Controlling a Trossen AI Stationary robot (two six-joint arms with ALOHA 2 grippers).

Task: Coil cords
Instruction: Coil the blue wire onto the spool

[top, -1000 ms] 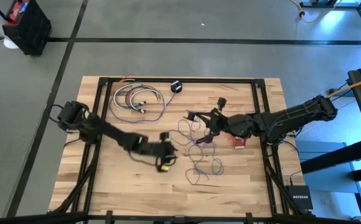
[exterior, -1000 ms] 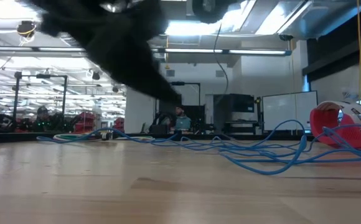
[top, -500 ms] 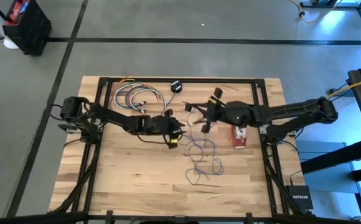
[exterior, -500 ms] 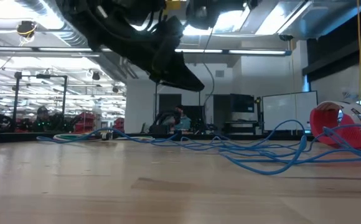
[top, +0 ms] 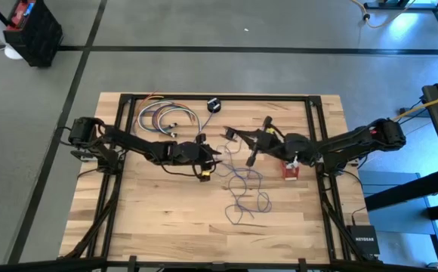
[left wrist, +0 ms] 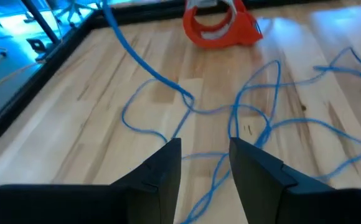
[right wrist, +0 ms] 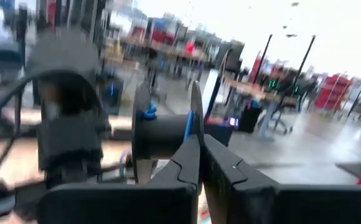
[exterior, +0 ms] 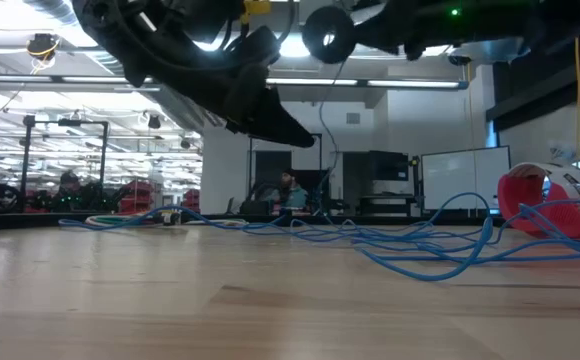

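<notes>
The left gripper (top: 217, 155) hangs above the middle of the wooden table (top: 128, 211), its two dark fingers (left wrist: 162, 171) spread with a clear gap between them and nothing held. Straight ahead of those fingers, on the boards below, lies the thin bluish-purple cord (left wrist: 255, 118), running in loose tangled loops; one strand of it rises off the table toward the far side. Beyond the loops, further out from the left gripper, sits the red-and-white plastic holder (left wrist: 221, 25), upright on the wood and well apart from the fingers. The right gripper (top: 243, 147) faces the left one from just across the tangle, raised off the table, with its fingers (right wrist: 187, 168) pressed nearly together on the rim of a black spool that the bluish-purple cord runs to. The spool is round, with the blue cord at its edge; whether this is the small black puck cannot be told. In the high view the cord's loops (top: 245, 193) spread on the near side of both grippers, and the red-and-white holder stands beside the right arm. A separate coil of multicoloured wires (top: 162, 121) rests behind the left arm, near the table's far edge, with a small black round object (top: 214, 105) close by it.
</notes>
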